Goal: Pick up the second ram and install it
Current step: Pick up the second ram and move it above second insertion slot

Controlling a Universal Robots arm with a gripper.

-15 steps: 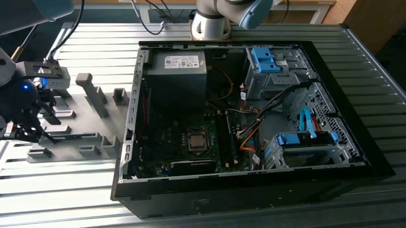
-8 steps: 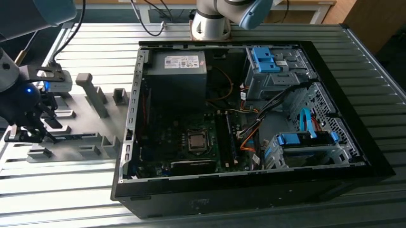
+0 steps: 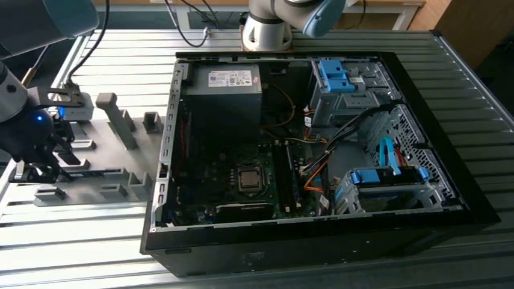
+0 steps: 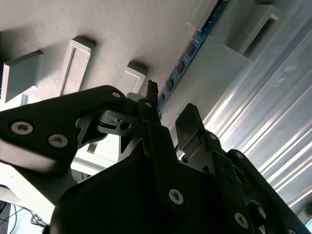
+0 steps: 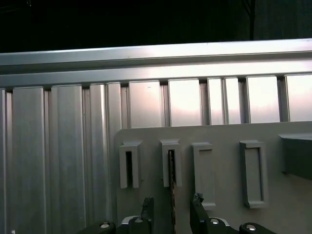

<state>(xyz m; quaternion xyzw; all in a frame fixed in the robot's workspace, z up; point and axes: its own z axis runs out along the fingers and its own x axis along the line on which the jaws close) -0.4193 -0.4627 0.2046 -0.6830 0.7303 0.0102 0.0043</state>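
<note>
The second ram (image 5: 171,183) stands on its edge in a slotted grey fixture block (image 5: 176,161). In the first wrist view it is a thin dark line. In the second wrist view the ram (image 4: 187,61) runs away from the fingers as a dark strip with a blue edge. My gripper (image 5: 172,208) is open and straddles the stick, one fingertip (image 5: 147,204) on each side with a small gap. In the exterior view the gripper (image 3: 38,170) hangs low over the grey fixture plate (image 3: 100,159) at the exterior view's left.
More grey fixture blocks (image 5: 253,170) stand beside the ram's block. An open black computer case (image 3: 313,156) lies to the plate's right, with the motherboard's long black slots (image 3: 283,174) and a power supply (image 3: 225,90) inside. Ribbed aluminium table (image 5: 58,156) surrounds the plate.
</note>
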